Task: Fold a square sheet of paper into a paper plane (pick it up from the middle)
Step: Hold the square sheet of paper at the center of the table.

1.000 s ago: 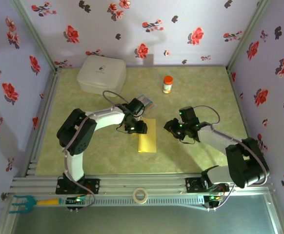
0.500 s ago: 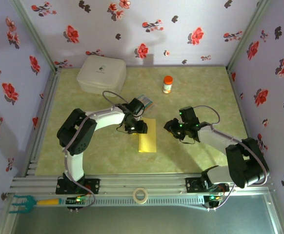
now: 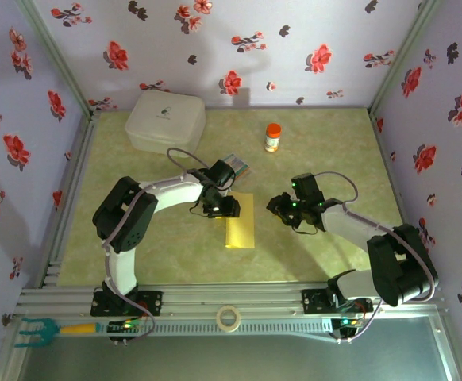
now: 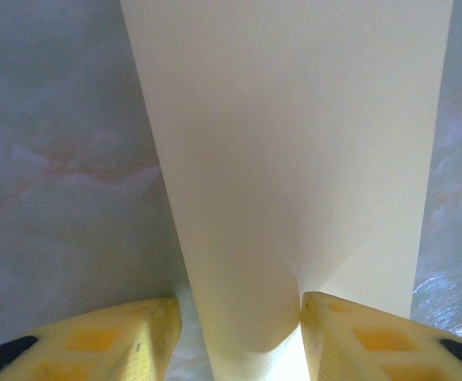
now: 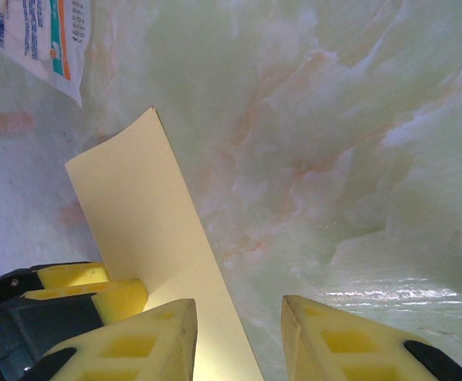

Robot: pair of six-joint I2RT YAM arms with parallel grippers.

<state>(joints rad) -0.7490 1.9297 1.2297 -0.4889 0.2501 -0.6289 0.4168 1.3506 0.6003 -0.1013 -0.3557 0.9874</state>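
Green marbled table (image 3: 175, 254) holds the square sheet of paper (image 3: 241, 226), a smooth pale-yellow narrow strip just nearer than the printed packet (image 3: 237, 167), its packet-side end bulging between the left gripper's (image 4: 239, 313) parted fingers, while the right gripper (image 5: 239, 305) gapes right of the packet.

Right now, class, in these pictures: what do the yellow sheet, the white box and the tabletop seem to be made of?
Yellow sheet: thin matte paper; it curls softly.
White box: probably plastic; smooth, with rounded corners.
Tabletop: glossy marble-look surface, veined, with glare; possibly printed.
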